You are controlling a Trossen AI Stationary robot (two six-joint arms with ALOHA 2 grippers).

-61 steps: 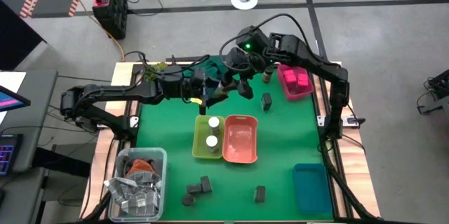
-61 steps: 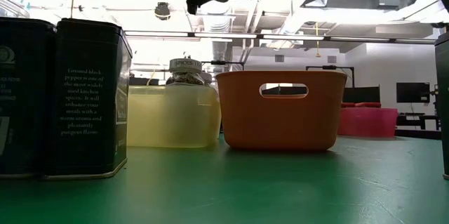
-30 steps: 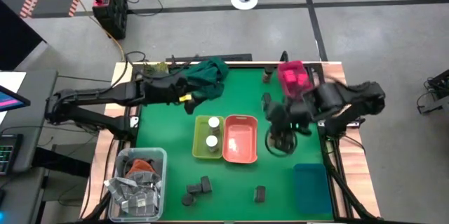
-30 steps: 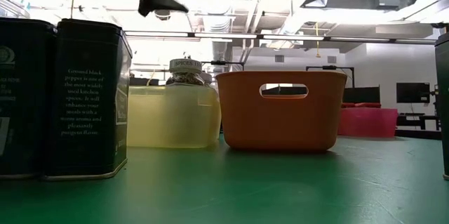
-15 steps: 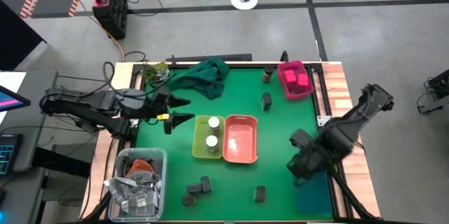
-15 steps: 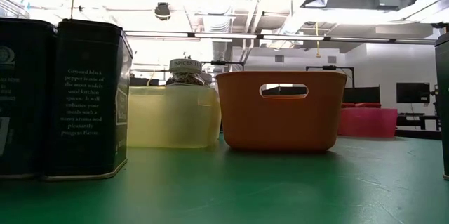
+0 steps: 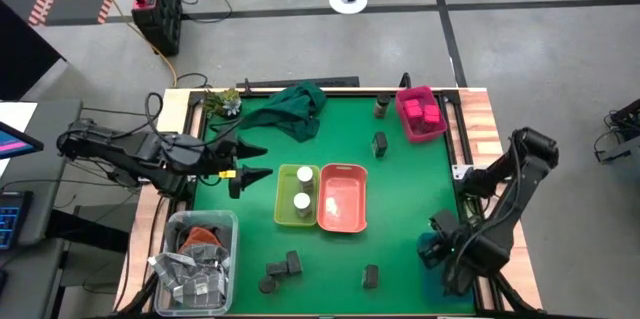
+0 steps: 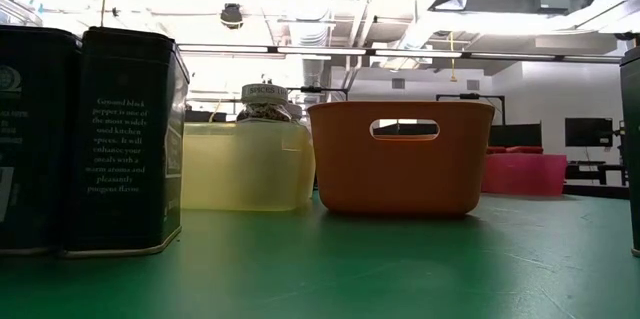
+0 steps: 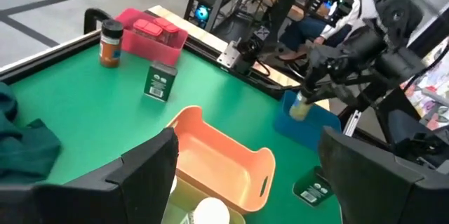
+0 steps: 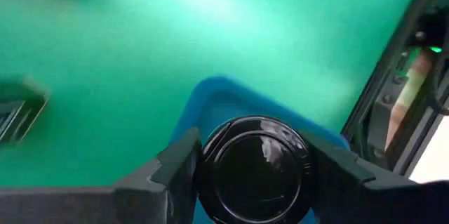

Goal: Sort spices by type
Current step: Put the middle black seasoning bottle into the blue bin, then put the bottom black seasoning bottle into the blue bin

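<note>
Yellow bin: two white-topped jars

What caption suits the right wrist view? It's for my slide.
Right gripper holds a dark round black-lidded jar above the blue plastic bin on green matting.

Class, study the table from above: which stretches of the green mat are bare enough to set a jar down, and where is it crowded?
Bare green mat lies between the orange bin and the blue bin, and left of the yellow bin. The pink bin corner and the near edge around the dark packs are crowded. The right pincer holds a dark-lidded jar over the blue bin.
</note>
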